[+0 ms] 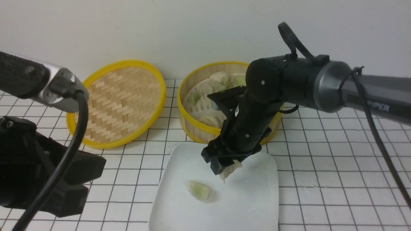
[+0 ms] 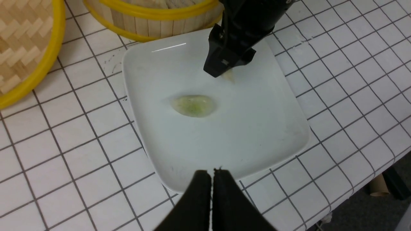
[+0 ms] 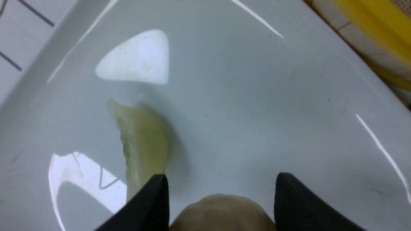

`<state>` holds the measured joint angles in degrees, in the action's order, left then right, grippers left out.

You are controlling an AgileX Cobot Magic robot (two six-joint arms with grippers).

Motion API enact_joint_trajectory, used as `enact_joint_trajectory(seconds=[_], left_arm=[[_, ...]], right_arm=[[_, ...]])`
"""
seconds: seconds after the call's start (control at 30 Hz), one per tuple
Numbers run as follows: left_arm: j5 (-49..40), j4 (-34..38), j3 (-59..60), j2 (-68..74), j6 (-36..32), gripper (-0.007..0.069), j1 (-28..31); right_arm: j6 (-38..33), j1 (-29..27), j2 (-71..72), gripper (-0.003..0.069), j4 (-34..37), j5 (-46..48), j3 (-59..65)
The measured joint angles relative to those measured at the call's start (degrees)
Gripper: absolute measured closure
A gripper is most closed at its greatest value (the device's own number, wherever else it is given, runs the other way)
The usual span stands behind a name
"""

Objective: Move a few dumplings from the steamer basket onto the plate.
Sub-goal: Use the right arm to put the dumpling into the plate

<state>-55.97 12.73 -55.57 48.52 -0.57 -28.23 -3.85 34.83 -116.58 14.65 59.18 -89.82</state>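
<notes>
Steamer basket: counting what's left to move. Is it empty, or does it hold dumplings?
Not empty: the front view shows several pale dumplings inside the steamer basket.

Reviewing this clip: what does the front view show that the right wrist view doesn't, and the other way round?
Front view only: the steamer basket with more dumplings inside, the woven lid to its left, and both arms. Right wrist view only: a close look at the black fingertips on either side of the beige dumpling. Both: the white plate, the green dumpling lying on it, and the beige dumpling held in the right gripper.
</notes>
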Motion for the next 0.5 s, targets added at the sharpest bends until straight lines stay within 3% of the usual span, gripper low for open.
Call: enact_joint_trajectory(seconds=[0.17, 0.37, 0.5], left_arm=[[-0.2, -0.2, 0.0, 0.0, 0.0, 0.0631, 0.0], [-0.2, -0.2, 0.0, 0.1, 0.0, 0.0631, 0.0], [-0.2, -0.3, 0.0, 0.1, 0.0, 0.0631, 0.0]], right_arm=[[-0.1, 0.0, 0.0, 0.0244, 0.0, 0.0, 0.0], [-0.1, -0.1, 0.0, 0.0125, -2.9, 3.5, -3.3], [-0.1, -1.9, 0.0, 0.0112, -5.6, 4.8, -8.9]])
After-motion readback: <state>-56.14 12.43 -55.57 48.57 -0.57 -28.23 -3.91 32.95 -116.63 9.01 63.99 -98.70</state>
